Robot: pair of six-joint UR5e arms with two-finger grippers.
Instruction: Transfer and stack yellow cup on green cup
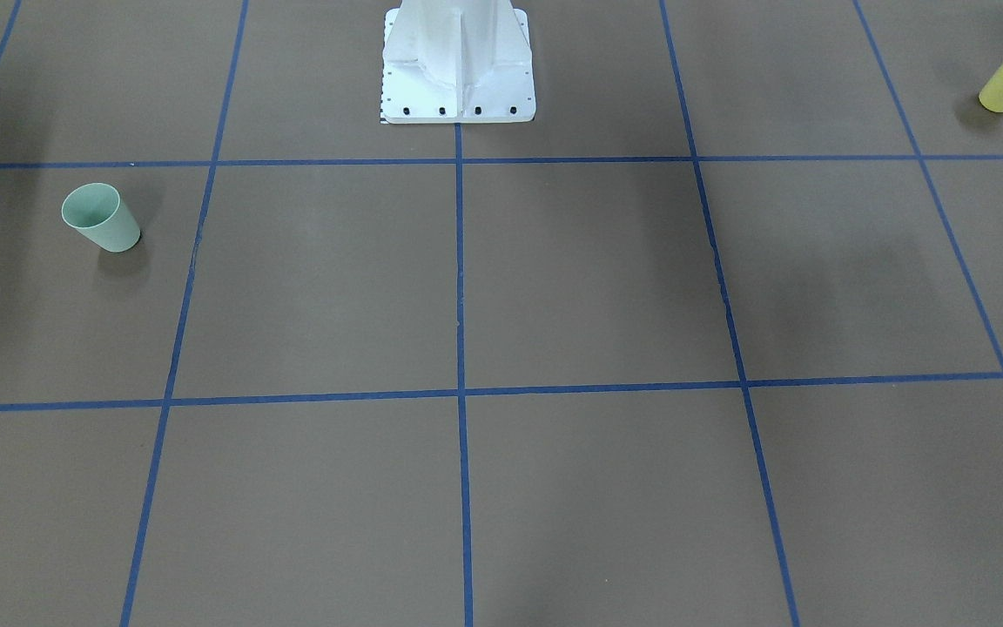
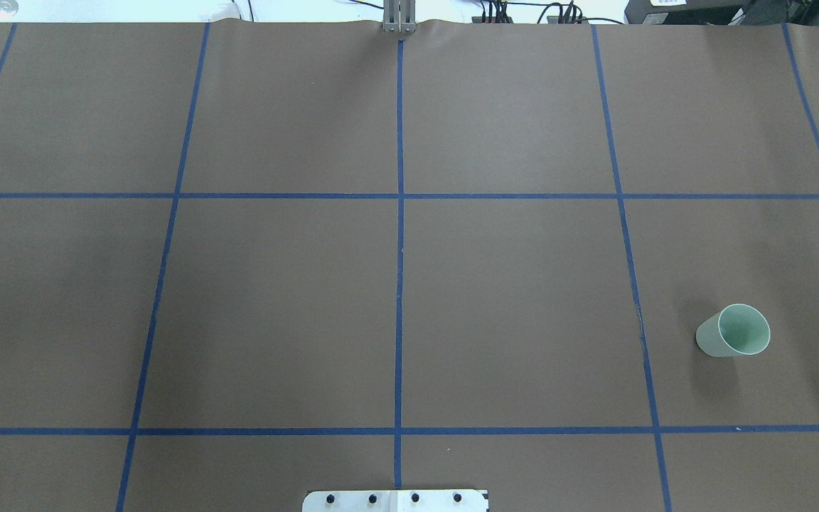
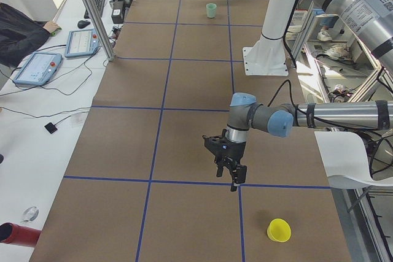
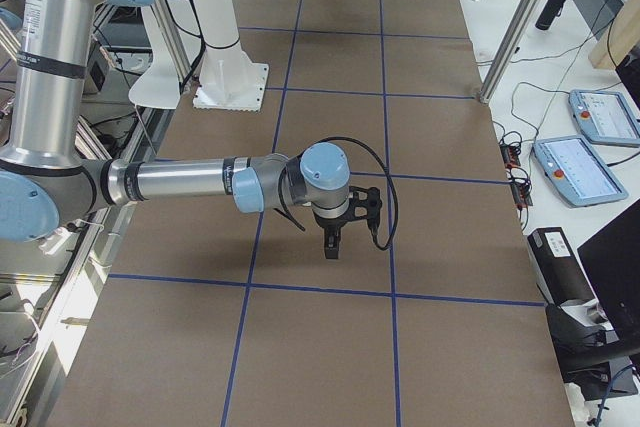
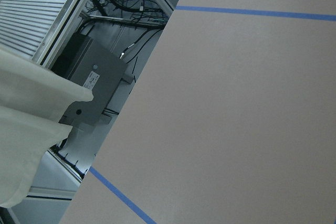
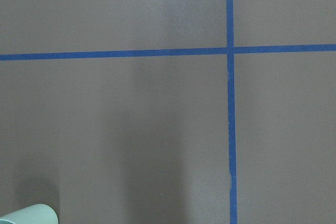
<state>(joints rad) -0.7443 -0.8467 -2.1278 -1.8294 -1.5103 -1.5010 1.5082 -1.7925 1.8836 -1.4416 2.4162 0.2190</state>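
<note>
Left end, nearest: yellow cup (image 3: 279, 230) upright on the table (image 3: 184, 90), mouth up, close to the robot-side edge. The left gripper (image 3: 234, 179) hangs fingers-down just beyond it over a blue tape line (image 3: 184, 181), clear of the cup; its fingers are parted. Far end: green cup (image 3: 211, 10) upright, alone, well apart from the yellow one; right gripper (image 4: 331, 247) points down over the table, finger state can't tell.
</note>
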